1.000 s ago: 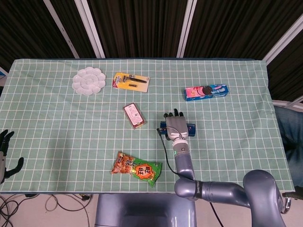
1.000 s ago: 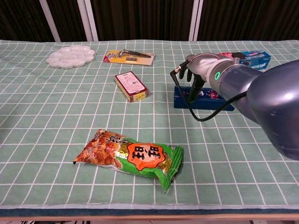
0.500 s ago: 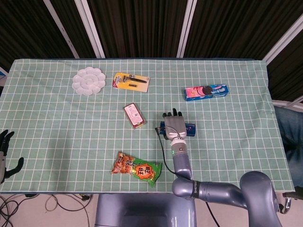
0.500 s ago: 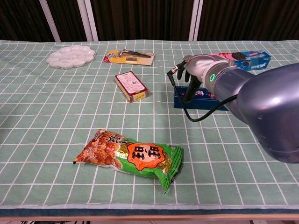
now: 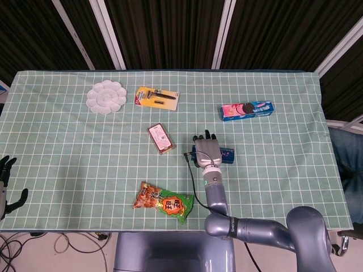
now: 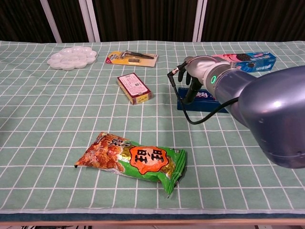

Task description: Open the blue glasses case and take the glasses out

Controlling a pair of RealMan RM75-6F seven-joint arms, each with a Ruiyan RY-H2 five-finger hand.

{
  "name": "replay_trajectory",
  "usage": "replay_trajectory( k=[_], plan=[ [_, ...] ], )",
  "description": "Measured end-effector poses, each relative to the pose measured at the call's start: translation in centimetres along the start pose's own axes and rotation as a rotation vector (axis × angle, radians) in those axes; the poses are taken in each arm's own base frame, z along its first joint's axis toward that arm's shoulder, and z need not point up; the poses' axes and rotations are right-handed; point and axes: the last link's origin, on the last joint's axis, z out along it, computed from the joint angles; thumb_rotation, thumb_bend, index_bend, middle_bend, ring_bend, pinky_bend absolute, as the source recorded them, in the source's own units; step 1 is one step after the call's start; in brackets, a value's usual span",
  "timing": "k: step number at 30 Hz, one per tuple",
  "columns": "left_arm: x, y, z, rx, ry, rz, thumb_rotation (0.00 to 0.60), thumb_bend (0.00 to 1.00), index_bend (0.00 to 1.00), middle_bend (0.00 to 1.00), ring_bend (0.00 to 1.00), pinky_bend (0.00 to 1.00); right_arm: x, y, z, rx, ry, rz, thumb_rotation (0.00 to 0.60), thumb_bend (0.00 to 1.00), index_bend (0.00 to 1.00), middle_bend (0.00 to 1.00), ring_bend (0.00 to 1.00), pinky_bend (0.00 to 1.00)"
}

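The right hand (image 5: pixel 207 150) reached palm-down over the left end of the blue glasses case (image 5: pixel 226 154), which lay shut mid-tabletop (image 5: pixel 85 147); whether its down-curled fingers (image 6: pixel 188 88) gripped it was unclear. The left hand (image 5: pixel 7 177) hung open off the left edge.

A lab: checked cloth table (image 5: pixel 68 147) staged before dark curtains (image 5: pixel 164 28).

A table (image 5: pixel 68 164) under a green checked cloth carries the things. At far left lies a white flower-shaped palette (image 5: pixel 106 97), with a yellow carded tool pack (image 5: pixel 157 98) just right of it. A small red box (image 5: pixel 161 138) sits mid-table. A cookie package (image 5: pixel 247 110) lies far right. A green-and-orange snack bag (image 5: pixel 164 202) lies near.
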Motion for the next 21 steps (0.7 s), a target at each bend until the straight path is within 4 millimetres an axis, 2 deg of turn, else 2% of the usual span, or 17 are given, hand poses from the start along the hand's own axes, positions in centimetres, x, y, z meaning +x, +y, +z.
replay_trajectory(
  k=[21],
  plan=[
    [0.01, -0.07, 0.05, 0.012, -0.004, 0.001, 0.6, 0.38, 0.06, 0.0, 0.0, 0.0, -0.21, -0.34, 0.05, 0.005, -0.006, 0.002, 0.6, 0.39, 0.31, 0.36, 0.11, 0.17]
  ],
)
